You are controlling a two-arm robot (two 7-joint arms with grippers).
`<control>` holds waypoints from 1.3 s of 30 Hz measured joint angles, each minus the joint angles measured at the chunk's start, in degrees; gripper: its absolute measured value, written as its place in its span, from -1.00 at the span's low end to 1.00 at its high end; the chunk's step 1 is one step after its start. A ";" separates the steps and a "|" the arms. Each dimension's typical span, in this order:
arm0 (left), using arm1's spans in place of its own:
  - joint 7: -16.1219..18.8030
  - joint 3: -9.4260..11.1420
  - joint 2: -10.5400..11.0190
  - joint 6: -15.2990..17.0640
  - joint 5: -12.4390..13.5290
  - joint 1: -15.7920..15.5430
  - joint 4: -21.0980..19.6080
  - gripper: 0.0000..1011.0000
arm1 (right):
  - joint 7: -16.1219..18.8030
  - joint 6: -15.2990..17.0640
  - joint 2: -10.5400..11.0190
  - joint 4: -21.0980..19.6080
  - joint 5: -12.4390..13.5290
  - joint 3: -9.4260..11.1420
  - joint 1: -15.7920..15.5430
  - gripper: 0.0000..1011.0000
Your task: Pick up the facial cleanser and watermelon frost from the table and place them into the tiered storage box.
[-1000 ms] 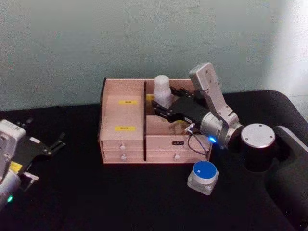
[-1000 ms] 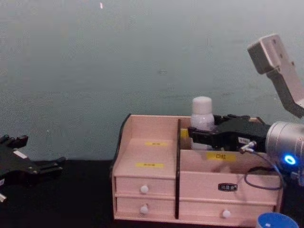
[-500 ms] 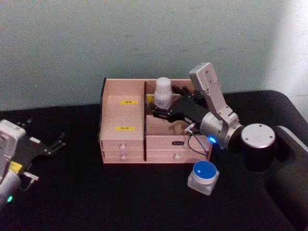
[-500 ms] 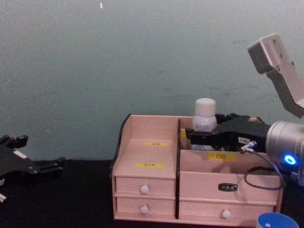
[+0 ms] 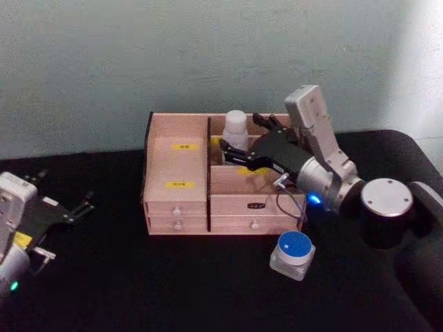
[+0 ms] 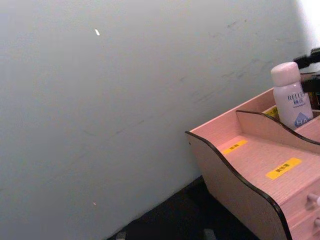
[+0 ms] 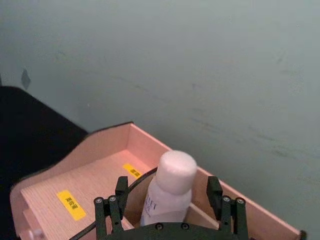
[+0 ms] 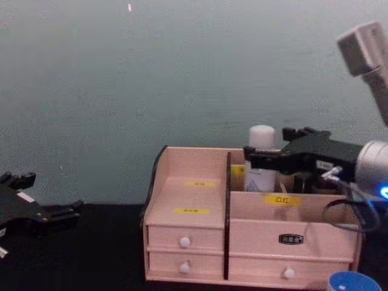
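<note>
The white facial cleanser (image 5: 235, 127) (image 8: 261, 138) (image 6: 292, 97) (image 7: 170, 182) stands upright in the rear right compartment of the pink tiered storage box (image 5: 176, 166) (image 8: 194, 200) (image 6: 250, 165) (image 7: 75, 182). My right gripper (image 5: 241, 135) (image 8: 267, 143) (image 7: 167, 201) is open, with a finger on either side of the bottle and a gap to each. The watermelon frost (image 5: 292, 253) (image 8: 351, 282), a squat jar with a blue lid, sits on the black table in front of the box's right corner. At the table's left side my left gripper (image 5: 82, 206) (image 8: 63, 212) rests open, holding nothing.
A pale wall rises right behind the box. The right arm's elbow and silver joint (image 5: 379, 202) hang over the table's right side, close to the jar. Black tabletop (image 5: 173, 283) stretches in front of the box.
The cleanser went down into the rear right compartment and stands free. The right gripper opened and drew back to the right. The left arm barely moved.
</note>
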 joint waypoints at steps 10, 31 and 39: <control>0.00 0.00 0.00 0.00 0.00 0.00 0.00 0.98 | 3.55 0.73 5.48 -10.63 4.25 2.39 -7.01 0.98; 0.00 0.00 0.00 0.00 0.00 0.00 0.00 0.98 | 6.85 4.07 20.26 -28.00 12.00 7.18 -24.52 0.98; 0.00 0.00 0.00 0.00 0.00 0.00 0.00 0.98 | 7.11 5.99 22.87 -28.37 12.63 6.46 -26.44 0.98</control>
